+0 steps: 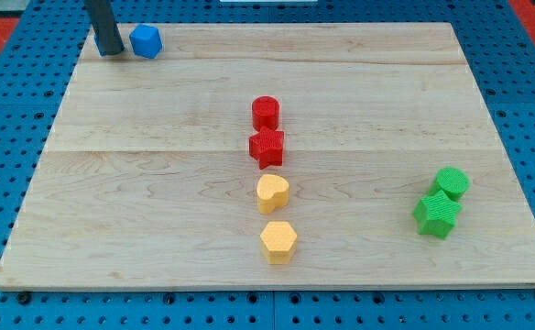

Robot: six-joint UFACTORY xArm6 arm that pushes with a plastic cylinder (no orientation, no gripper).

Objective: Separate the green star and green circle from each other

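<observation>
A: What is seen nearest the view's bottom?

B: A yellow hexagon (278, 242), with a yellow heart (272, 192) just above it.

A: And from the view's left?

B: My tip (110, 52) is set at the board's (158, 183) top-left corner, just beside a blue cube (146, 41). No pincer is carried, so no jaw state can be told. At centre, a red cylinder (266, 112) is found above a red star (267, 148). Far right, the green star (437, 214) and green circle (452, 181) are touching, well apart from my tip.
</observation>
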